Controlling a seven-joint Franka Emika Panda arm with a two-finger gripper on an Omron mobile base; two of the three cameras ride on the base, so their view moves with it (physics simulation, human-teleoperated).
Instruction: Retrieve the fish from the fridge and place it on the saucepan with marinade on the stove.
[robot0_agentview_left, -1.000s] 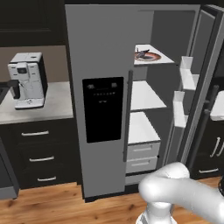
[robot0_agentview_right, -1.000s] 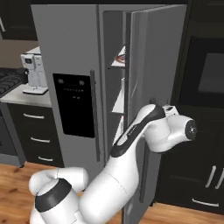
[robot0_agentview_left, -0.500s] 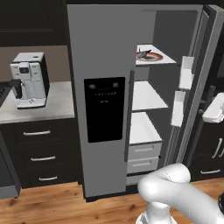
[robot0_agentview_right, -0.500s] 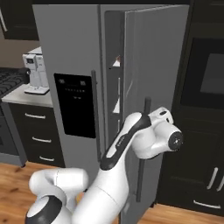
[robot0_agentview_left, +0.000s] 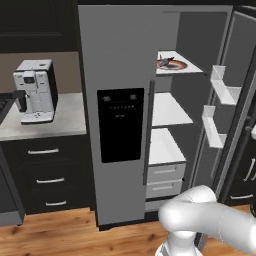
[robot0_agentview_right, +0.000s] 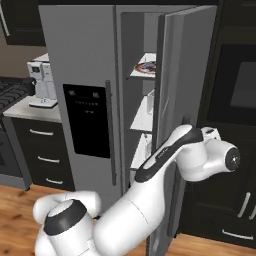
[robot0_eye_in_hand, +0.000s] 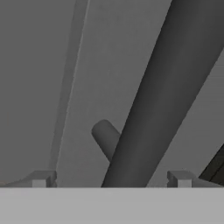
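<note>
The fridge (robot0_agentview_left: 122, 60) stands with its right door (robot0_agentview_right: 185, 75) swung open. On the top white shelf lies the small dark fish (robot0_agentview_left: 166, 62) on a round red-rimmed plate (robot0_agentview_left: 176, 66), also seen as the fish (robot0_agentview_right: 146, 65) past the door's edge. My gripper (robot0_eye_in_hand: 110, 179) is open on the outer side of that door. The door's long grey handle (robot0_eye_in_hand: 166, 87) runs between its fingertips (robot0_eye_in_hand: 41, 178) with gaps on both sides. The stove (robot0_agentview_right: 10, 92) shows its dark grates at the far left. The saucepan and the marinade are out of view.
A white coffee machine (robot0_agentview_left: 35, 90) stands on the grey counter (robot0_agentview_left: 55, 125) left of the fridge, above black drawers (robot0_agentview_left: 47, 177). White door bins (robot0_agentview_left: 222, 90) line the inside of the open door. Dark cabinets with an oven (robot0_agentview_right: 240, 85) stand to the right.
The fridge's right door has swung a little wider and my arm has shifted right with it. The gripper stays open around the handle.
</note>
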